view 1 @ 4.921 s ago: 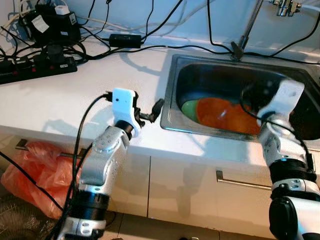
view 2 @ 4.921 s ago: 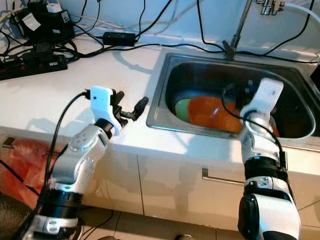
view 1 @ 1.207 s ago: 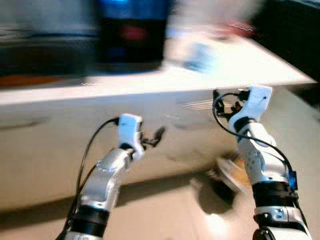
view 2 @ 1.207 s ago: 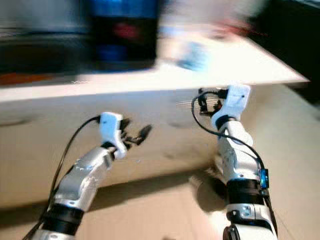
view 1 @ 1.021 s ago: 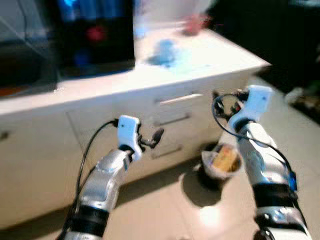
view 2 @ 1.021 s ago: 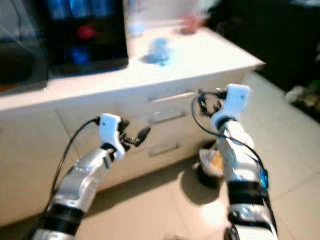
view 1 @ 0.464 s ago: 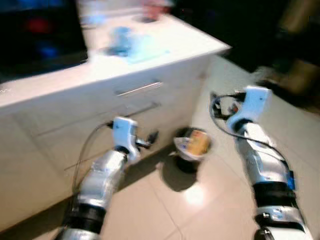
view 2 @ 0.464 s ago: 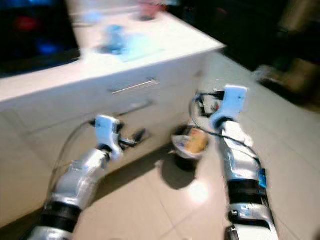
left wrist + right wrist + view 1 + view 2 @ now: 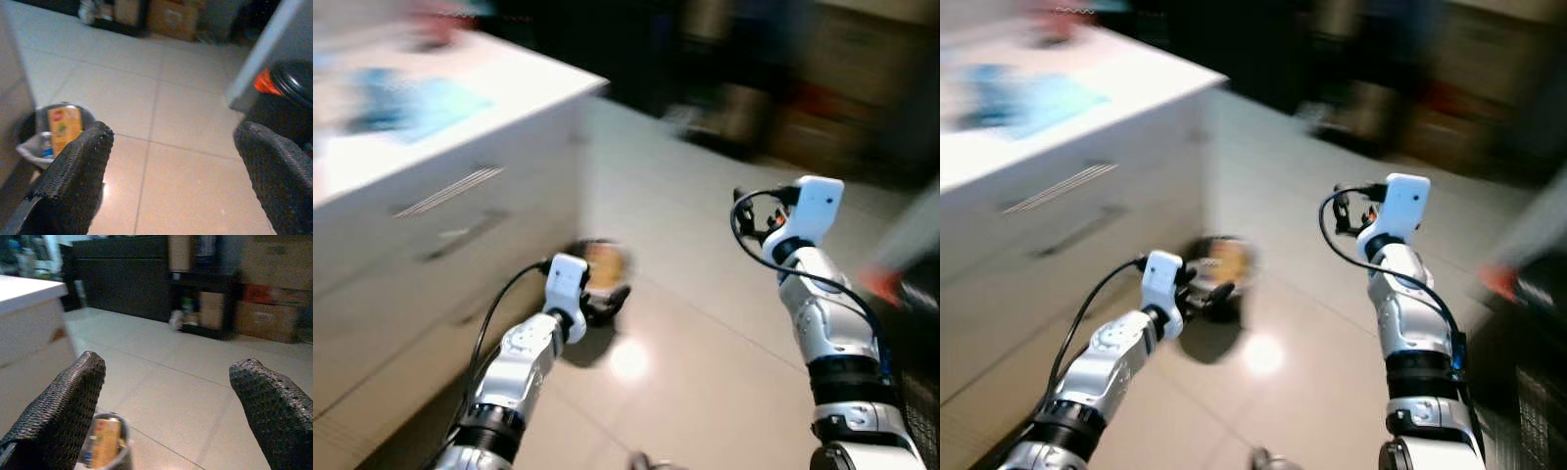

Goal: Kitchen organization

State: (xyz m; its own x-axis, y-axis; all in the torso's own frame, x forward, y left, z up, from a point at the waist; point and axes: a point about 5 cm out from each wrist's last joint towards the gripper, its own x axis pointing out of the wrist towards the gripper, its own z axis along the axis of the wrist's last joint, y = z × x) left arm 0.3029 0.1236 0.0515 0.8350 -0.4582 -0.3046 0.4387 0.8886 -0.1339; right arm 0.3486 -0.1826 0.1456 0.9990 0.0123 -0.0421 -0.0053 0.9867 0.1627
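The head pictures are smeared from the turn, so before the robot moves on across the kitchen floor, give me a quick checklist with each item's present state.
1. Left gripper open, holding nothing: ok.
2. Right gripper open, holding nothing: ok.
3. Head view sharp enough to navigate by: not ok, blurred.
4. Small bin with a yellow carton located, on the floor by the white cabinet: ok.
5. Tiled floor ahead free of obstacles: ok in the middle; boxes along the far wall.
6. Black and orange object identified: cannot tell.
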